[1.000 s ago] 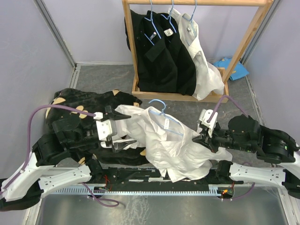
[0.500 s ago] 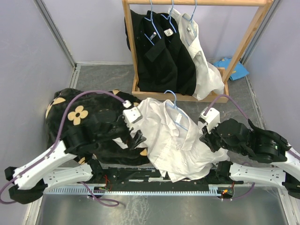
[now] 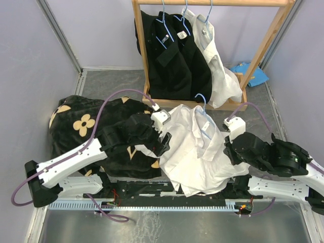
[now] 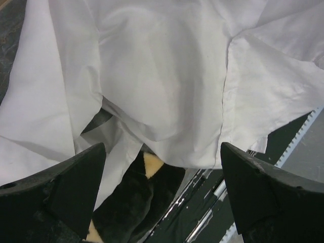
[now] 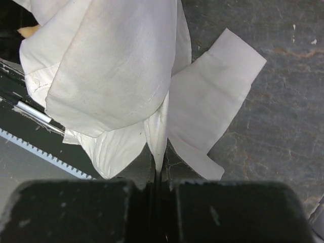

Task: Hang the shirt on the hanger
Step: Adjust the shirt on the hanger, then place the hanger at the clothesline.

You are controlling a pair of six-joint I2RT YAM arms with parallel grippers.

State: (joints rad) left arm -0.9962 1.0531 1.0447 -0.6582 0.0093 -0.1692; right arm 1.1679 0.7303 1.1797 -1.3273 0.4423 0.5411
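The white shirt (image 3: 190, 152) lies crumpled in the middle of the floor, with the light-blue hanger (image 3: 206, 125) resting on its collar area, hook pointing away. My left gripper (image 3: 163, 144) is open at the shirt's left edge. In the left wrist view its fingers (image 4: 76, 187) stand wide apart with the shirt (image 4: 162, 76) just beyond them, and nothing is held. My right gripper (image 3: 229, 153) is at the shirt's right edge. In the right wrist view it (image 5: 159, 174) is shut on a thin fold of the shirt (image 5: 111, 76).
A wooden rack (image 3: 263, 45) at the back holds black shirts (image 3: 172, 55) and another white shirt (image 3: 217, 71) on hangers. A black cloth with tan flowers (image 3: 83, 124) lies at left and under the shirt (image 4: 136, 197). A blue cloth (image 3: 251, 74) lies at back right.
My left arm has moved down and a little to the right, by the shirt's left edge. The shirt and hanger have shifted right and farther away. My right gripper has stayed shut on the fabric.
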